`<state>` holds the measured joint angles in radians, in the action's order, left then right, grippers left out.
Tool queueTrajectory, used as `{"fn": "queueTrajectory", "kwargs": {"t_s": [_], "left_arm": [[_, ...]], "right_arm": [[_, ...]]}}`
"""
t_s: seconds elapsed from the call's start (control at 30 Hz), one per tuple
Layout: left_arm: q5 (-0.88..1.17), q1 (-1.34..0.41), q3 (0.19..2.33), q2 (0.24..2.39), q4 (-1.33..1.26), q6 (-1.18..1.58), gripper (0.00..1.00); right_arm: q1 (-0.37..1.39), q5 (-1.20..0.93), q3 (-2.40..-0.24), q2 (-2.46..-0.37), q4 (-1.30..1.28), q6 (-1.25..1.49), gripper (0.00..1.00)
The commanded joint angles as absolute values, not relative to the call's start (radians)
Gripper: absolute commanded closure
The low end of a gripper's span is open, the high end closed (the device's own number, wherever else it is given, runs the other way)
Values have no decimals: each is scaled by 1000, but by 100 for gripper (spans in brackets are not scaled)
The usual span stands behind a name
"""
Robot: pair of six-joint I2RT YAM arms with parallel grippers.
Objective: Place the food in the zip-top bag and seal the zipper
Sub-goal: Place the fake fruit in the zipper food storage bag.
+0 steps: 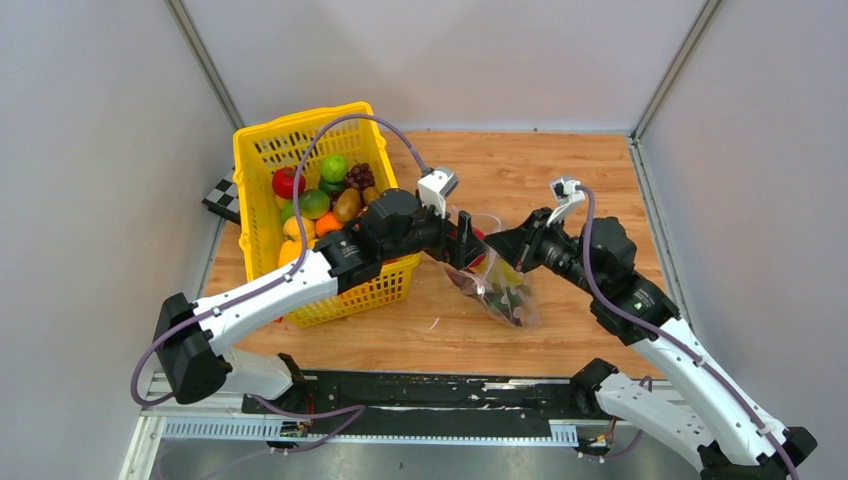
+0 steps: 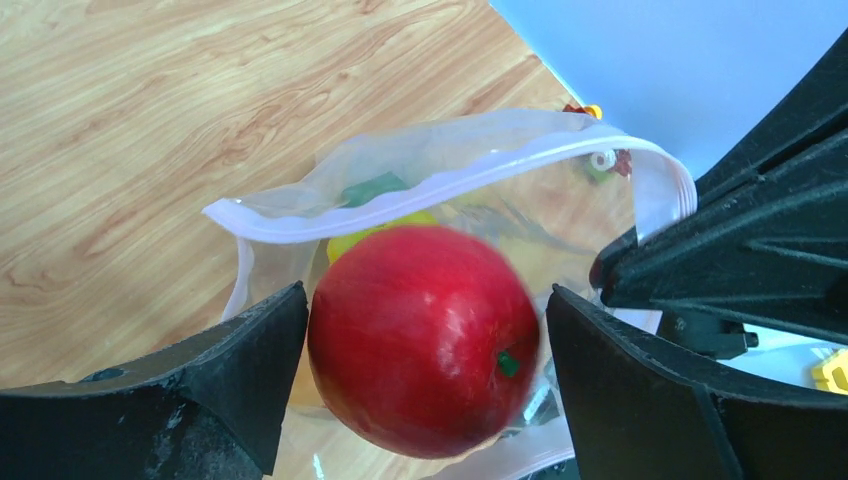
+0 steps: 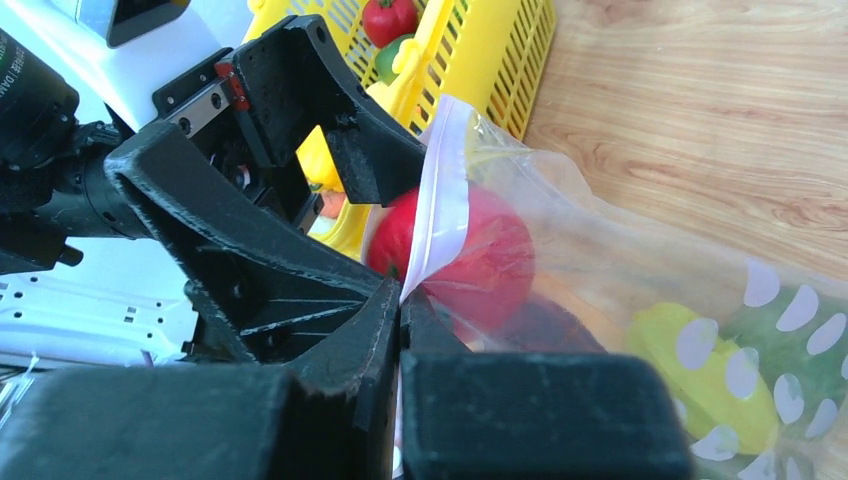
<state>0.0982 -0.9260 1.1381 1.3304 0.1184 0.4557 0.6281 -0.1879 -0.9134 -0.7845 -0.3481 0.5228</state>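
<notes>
The clear dotted zip-top bag (image 1: 503,292) lies at mid-table with its mouth held up. My right gripper (image 3: 403,295) is shut on the pale zipper strip (image 3: 445,190) at the rim. My left gripper (image 2: 427,293) hovers at the bag's mouth, open, with a glossy red apple (image 2: 425,335) between its fingers. There is a gap on the right side and the apple looks slightly blurred. Through the plastic I see the apple (image 3: 480,250), a yellow piece (image 3: 690,370) and a green one (image 3: 800,350) inside. The zipper (image 2: 420,195) gapes wide.
The yellow lattice basket (image 1: 262,150) stands at the back left, holding several more toy fruits (image 1: 325,195). It sits close to the left arm's elbow. Grey walls close in the wooden table (image 1: 600,180) on three sides.
</notes>
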Motion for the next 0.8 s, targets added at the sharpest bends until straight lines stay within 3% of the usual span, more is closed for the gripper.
{"fn": "queueTrajectory", "kwargs": {"t_s": [0.0, 0.4, 0.77], "left_arm": [[114, -934, 1154, 1298, 59, 418, 4], [126, -934, 1163, 1283, 98, 397, 0], [3, -934, 1151, 1172, 206, 344, 0]], "right_arm": [[632, -112, -895, -738, -264, 545, 100], [632, -89, -885, -763, -272, 527, 100], [630, -100, -879, -799, -258, 523, 100]]}}
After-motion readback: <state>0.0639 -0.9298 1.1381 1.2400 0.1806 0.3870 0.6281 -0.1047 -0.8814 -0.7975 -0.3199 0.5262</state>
